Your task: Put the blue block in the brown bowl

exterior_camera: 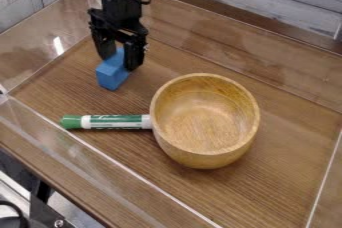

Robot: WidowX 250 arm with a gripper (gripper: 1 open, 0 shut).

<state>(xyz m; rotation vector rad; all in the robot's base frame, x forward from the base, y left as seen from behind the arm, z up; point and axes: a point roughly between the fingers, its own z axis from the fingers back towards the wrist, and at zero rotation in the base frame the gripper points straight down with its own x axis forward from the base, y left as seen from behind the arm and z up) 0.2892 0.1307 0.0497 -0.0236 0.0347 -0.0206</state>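
Observation:
The blue block [111,73] sits on the wooden table at the left, small and bright blue. My gripper [119,56] points straight down right over it, jaws open, one finger on each side of the block's upper part without a visible squeeze. The black fingers [138,53] hide the block's top edge. The brown bowl [205,120] stands upright to the right and nearer the camera, wide, wooden and holding nothing.
A green-and-white marker pen [107,122] lies on the table just left of the bowl, in front of the block. Clear plastic walls [40,132] fence the table surface on the near and left sides.

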